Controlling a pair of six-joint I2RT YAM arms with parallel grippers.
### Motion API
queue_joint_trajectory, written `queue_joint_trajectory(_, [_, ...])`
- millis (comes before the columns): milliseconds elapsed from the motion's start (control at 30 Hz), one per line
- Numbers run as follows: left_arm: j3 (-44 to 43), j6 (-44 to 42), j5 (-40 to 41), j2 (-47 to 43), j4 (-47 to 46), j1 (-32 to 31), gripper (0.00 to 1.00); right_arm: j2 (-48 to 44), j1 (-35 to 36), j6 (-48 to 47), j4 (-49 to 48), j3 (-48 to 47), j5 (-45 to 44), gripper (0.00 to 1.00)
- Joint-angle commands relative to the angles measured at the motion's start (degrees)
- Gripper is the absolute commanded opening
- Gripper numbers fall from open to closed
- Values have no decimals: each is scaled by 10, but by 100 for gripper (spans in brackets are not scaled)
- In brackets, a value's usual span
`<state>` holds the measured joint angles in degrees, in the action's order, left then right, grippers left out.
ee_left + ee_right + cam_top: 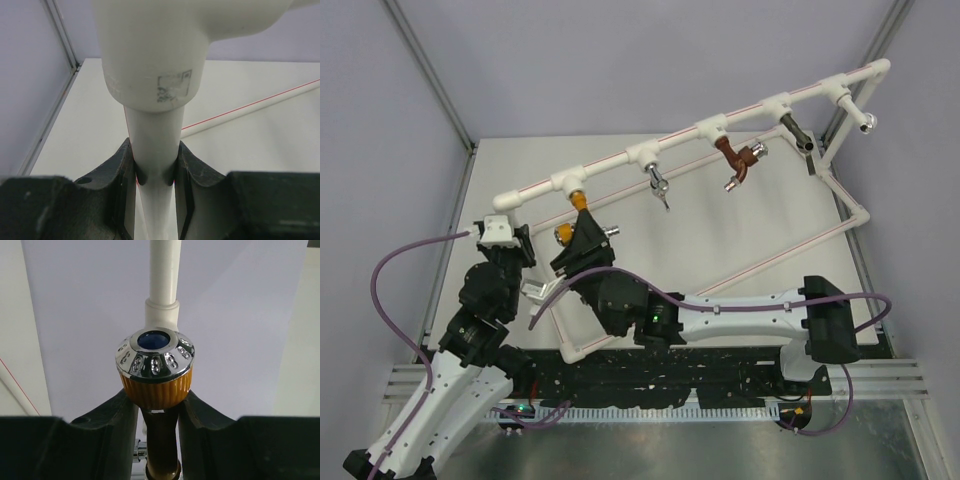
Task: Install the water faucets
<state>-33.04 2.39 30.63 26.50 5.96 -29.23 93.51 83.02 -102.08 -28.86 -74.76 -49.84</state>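
The orange-yellow water faucet (577,212) hangs below the leftmost tee (569,182) of the white pipe frame. In the right wrist view its silver knob with a blue centre (155,356) sits on a ribbed orange collar. My right gripper (584,243) is shut on the faucet's body just under that collar (158,412). My left gripper (503,228) is shut on the white pipe (154,150) just below a white fitting (155,55) at the frame's left end.
Further along the top pipe hang a silver tap (660,187), a reddish-brown tap (738,160), a dark tap (799,133) and a silver one at the right end (865,121). The pipe frame's lower rails (760,262) lie on the white table. Metal posts stand at the left and right.
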Motion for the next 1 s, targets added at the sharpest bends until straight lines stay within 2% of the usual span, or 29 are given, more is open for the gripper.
queue_joint_trajectory(0, [-4, -1, -73, 14, -47, -14, 0, 32, -8, 58, -63, -68, -31, 13])
queue_joint_trajectory(67, [-4, 0, -73, 15, -46, -14, 0, 43, -7, 128, -56, -99, -47, 5])
queue_joint_trajectory(267, [-5, 2, -75, 19, -45, -14, 0, 60, -4, 426, 46, -189, -84, 5])
queue_joint_trajectory(467, [-4, 6, -76, 21, -45, -13, 0, 29, -12, 715, 145, -208, -32, 5])
queue_joint_trajectory(633, [-4, 12, -80, 21, -45, -14, 0, -30, -39, 925, 176, -164, 60, 5])
queue_joint_trajectory(733, [-4, 12, -80, 21, -45, -14, 0, -59, -73, 1090, 173, -117, 108, 5])
queue_joint_trajectory(967, [-4, 12, -81, 19, -46, -13, 0, -111, -122, 1303, 87, -16, 171, 5])
